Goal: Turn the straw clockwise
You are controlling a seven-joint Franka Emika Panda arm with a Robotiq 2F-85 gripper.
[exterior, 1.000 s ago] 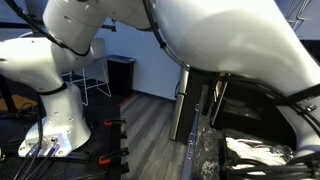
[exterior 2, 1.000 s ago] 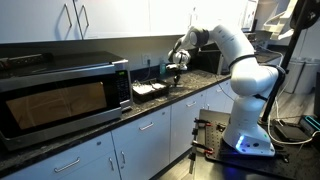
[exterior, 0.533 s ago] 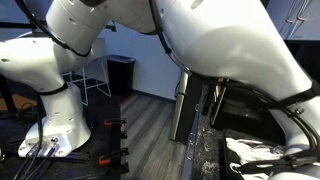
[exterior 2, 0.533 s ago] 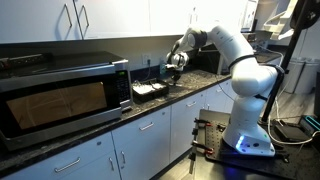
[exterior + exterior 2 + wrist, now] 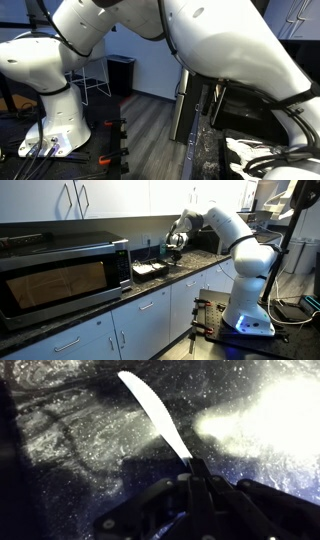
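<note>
1. While the wrist view has no earlier picture to set it against, it shows the gripper (image 5: 195, 478) clenched on the lower end of the white straw (image 5: 155, 415), the two fingers pressed together around it.
2. The straw looks flat and tapering here. It slants up and to the left from the fingers, above the dark speckled countertop (image 5: 60, 440); whether its tip touches the surface cannot be told.
3. A bright patch of glare (image 5: 265, 415) lies on the countertop to the right of the straw.
4. In an exterior view, the gripper (image 5: 174, 243) sits over the bare countertop, just beyond the black tray (image 5: 150, 270) beside the microwave (image 5: 60, 278). The straw itself is too small to make out there.
5. In an exterior view, the arm (image 5: 220, 40) fills most of the picture, and its upper link lies across the top left corner much as in the earlier frames.
6. The base (image 5: 55, 110) has stayed where it was.
</note>
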